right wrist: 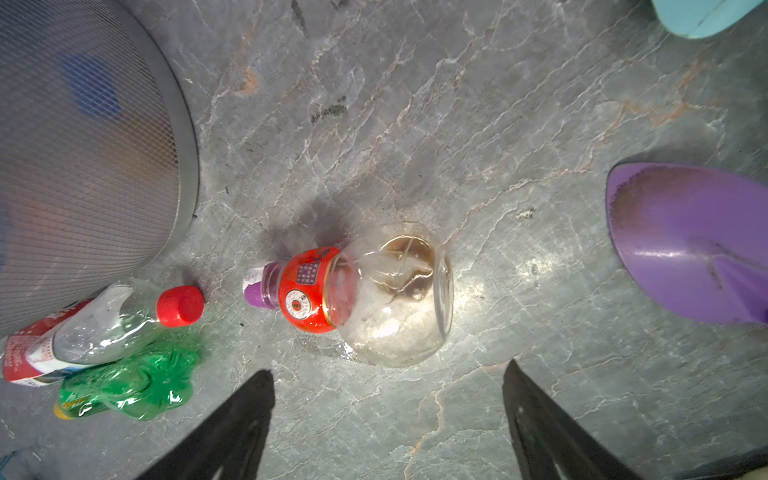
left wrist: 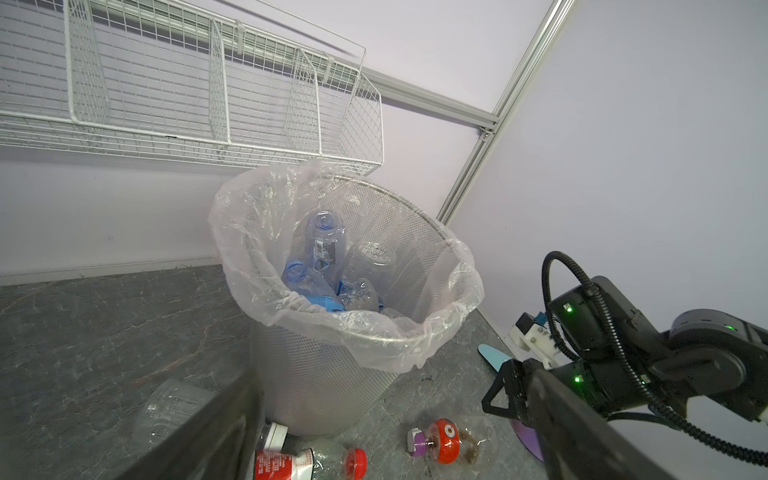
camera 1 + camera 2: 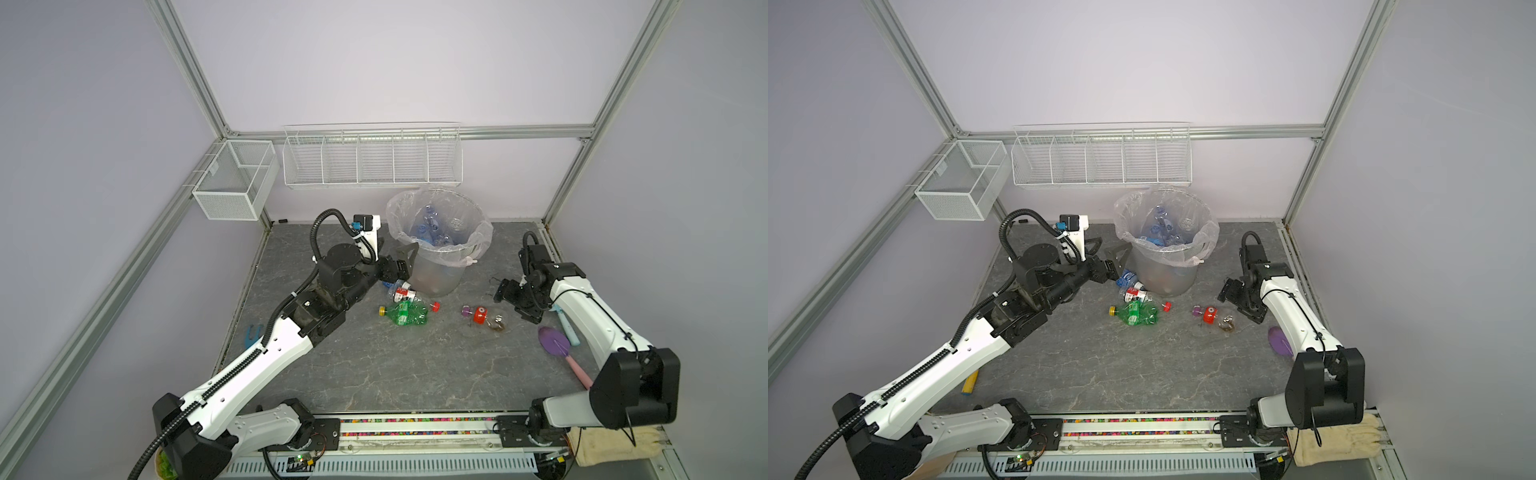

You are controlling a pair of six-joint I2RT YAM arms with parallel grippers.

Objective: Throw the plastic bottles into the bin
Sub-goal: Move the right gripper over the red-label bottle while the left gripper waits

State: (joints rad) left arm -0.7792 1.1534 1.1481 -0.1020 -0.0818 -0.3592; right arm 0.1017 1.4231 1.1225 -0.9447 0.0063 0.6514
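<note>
Right tool (image 1: 386, 419) is hanging with jaws apart above the red-label bottle (image 1: 353, 295).
This bottle is lying on the surface (image 1: 498, 124) near the bin (image 3: 436, 249); I think grasping across its round body is safest.

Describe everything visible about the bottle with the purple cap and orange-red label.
The purple-capped bottle is small, clear plastic with a round bulbous body, an orange-red label around its neck end and a brownish residue inside. It lies on its side on the grey stone-look table, apart from the other bottles and from the bin. Nothing touches it; the right gripper hovers above with open jaws.
</note>
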